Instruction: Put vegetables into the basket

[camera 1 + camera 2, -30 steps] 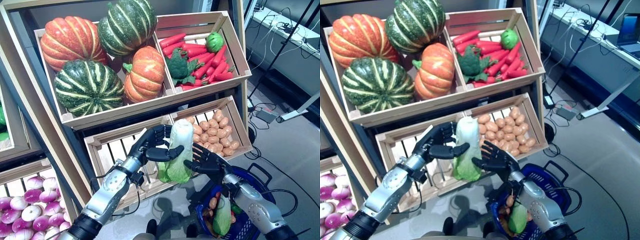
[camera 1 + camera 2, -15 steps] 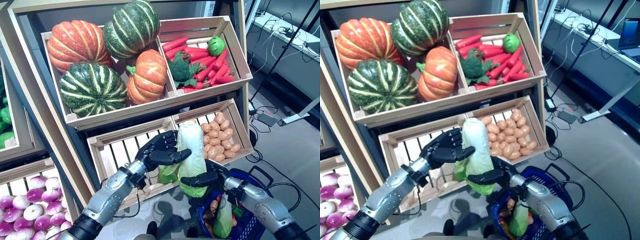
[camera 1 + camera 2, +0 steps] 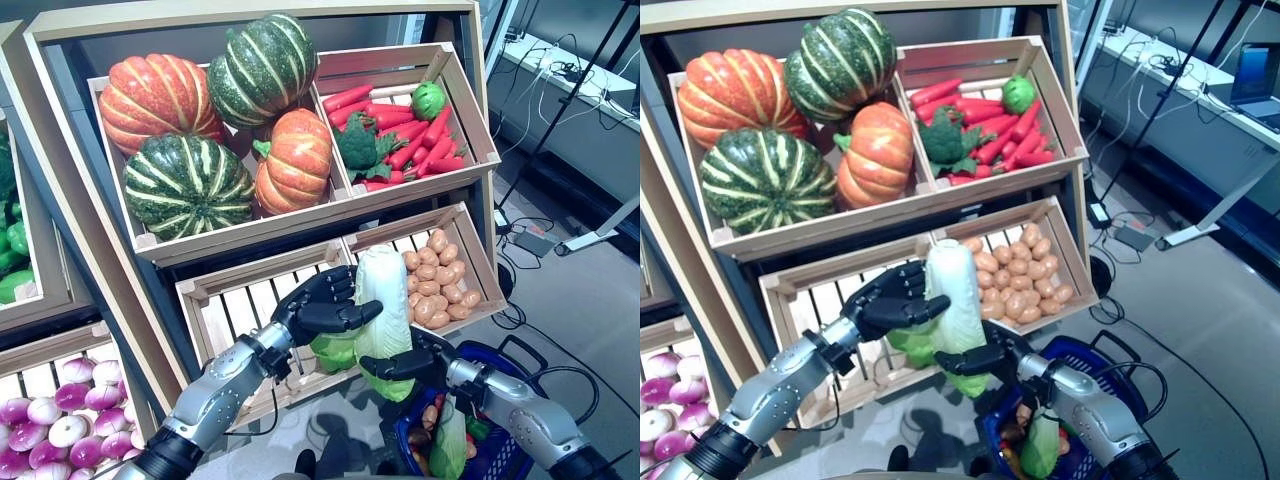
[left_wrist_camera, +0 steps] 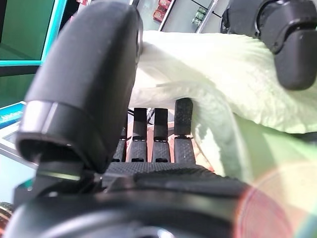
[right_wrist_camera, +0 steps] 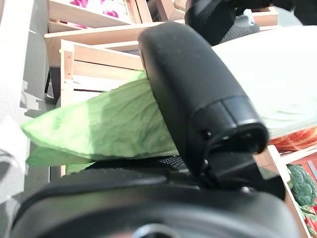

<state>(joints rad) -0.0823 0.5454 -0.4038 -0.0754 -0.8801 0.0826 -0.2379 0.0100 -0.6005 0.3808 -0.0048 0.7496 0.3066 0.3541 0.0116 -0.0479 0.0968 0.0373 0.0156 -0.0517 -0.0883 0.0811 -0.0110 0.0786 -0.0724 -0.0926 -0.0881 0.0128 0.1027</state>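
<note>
Gripping cabbage (image 3: 380,305), left hand (image 3: 318,305) clasped and right hand (image 3: 412,362) still closing, basket (image 3: 500,455) only in eye views

The cabbage (image 3: 383,318) hides the right hand's (image 3: 420,360) fingers. The basket (image 3: 517,444) runs off the bottom edge. The onions (image 3: 52,420) are cut off at the left.

The two head cameras looked down from slightly offset spots at the same wooden shelf (image 3: 250,230) and blue basket (image 3: 1095,365). Each wrist camera sat very close behind its own robot hand, facing the cabbage (image 4: 223,74).
</note>
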